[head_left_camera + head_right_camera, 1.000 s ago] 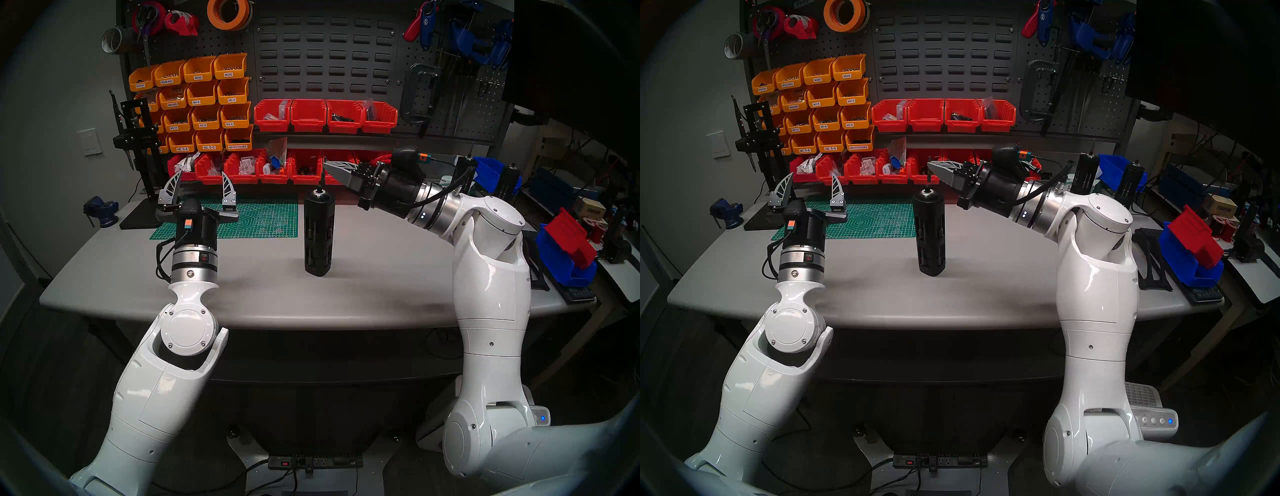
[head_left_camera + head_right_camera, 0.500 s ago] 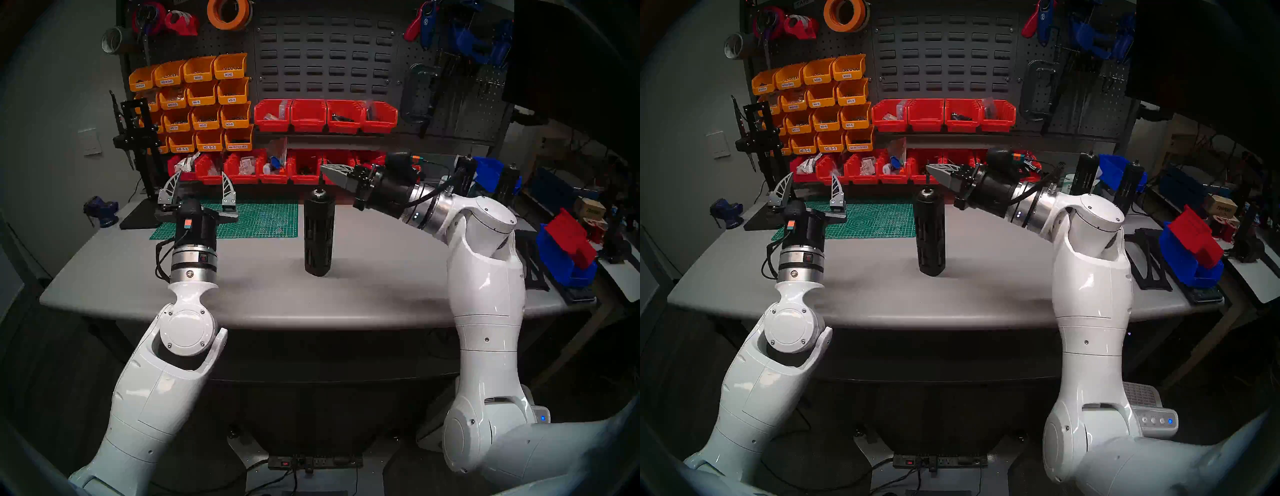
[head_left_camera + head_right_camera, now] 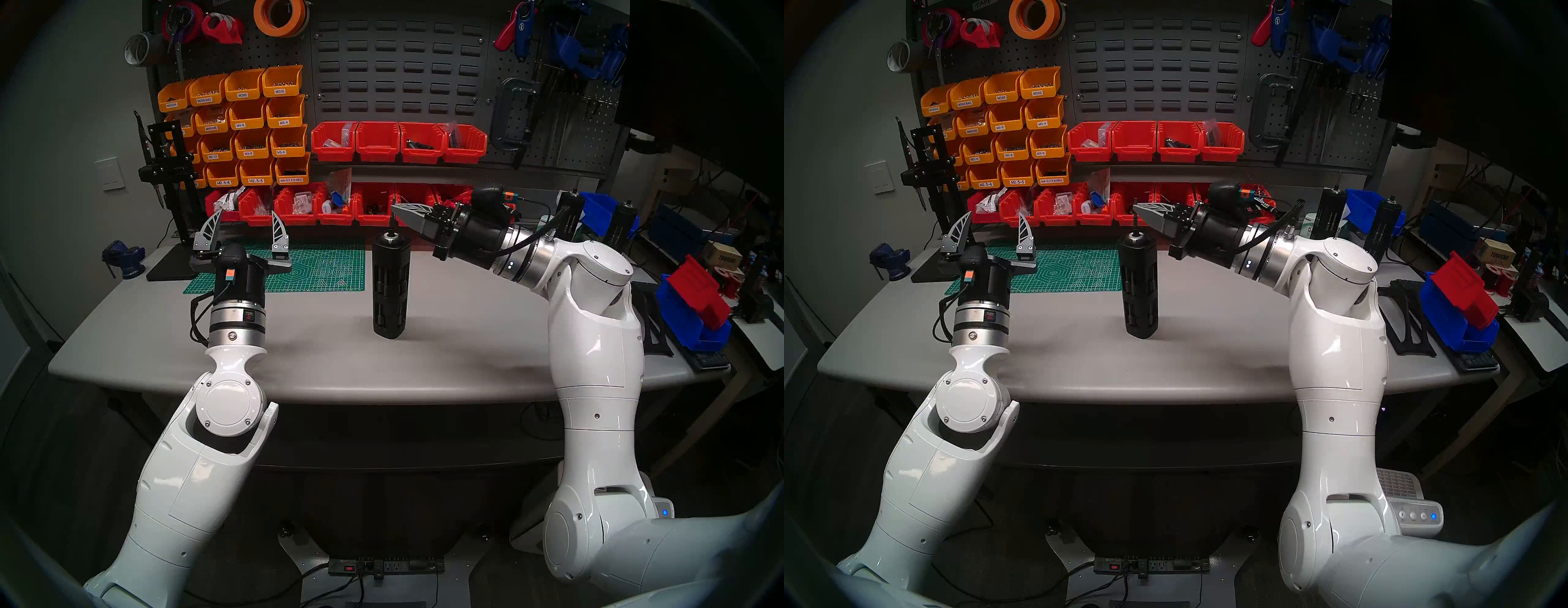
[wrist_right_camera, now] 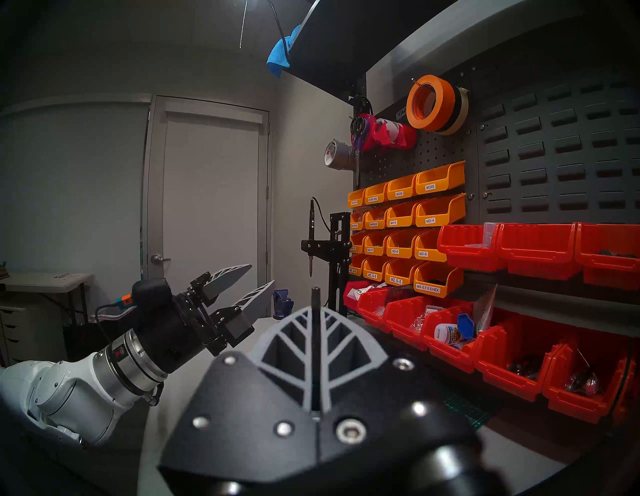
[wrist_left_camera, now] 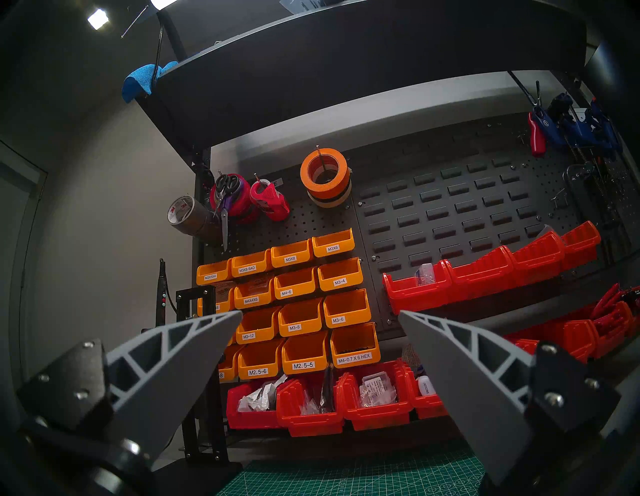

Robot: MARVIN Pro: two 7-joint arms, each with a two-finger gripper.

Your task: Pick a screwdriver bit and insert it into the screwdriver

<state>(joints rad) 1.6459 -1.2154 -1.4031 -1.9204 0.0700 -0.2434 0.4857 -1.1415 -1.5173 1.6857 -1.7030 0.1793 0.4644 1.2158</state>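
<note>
The screwdriver (image 3: pixel 391 288) (image 3: pixel 1139 288), a tall black slotted cylinder, stands upright mid-table with its socket (image 3: pixel 390 236) on top. My right gripper (image 3: pixel 395 208) (image 3: pixel 1137 209) (image 4: pixel 313 313) reaches in from the right and is shut on the screwdriver bit (image 3: pixel 393 220) (image 3: pixel 1135 218) (image 4: pixel 315 294). This thin dark rod is held vertical, its lower end just above the socket; I cannot tell if it touches. My left gripper (image 3: pixel 247 212) (image 3: pixel 996 213) (image 5: pixel 320 313) (image 4: pixel 261 273) is open and empty, pointing up over the green mat at the left.
A green cutting mat (image 3: pixel 305 267) lies behind the left gripper. Red bins (image 3: pixel 339 208) line the table's back edge. A black stand (image 3: pixel 169 191) and blue vise (image 3: pixel 125 257) are far left. Two more black cylinders (image 3: pixel 570 212) and blue-red bins (image 3: pixel 695 305) are at the right.
My right arm has shifted left and lowered a little, bringing the held bit closer over the screwdriver's socket. The left arm and the screwdriver have not moved.
</note>
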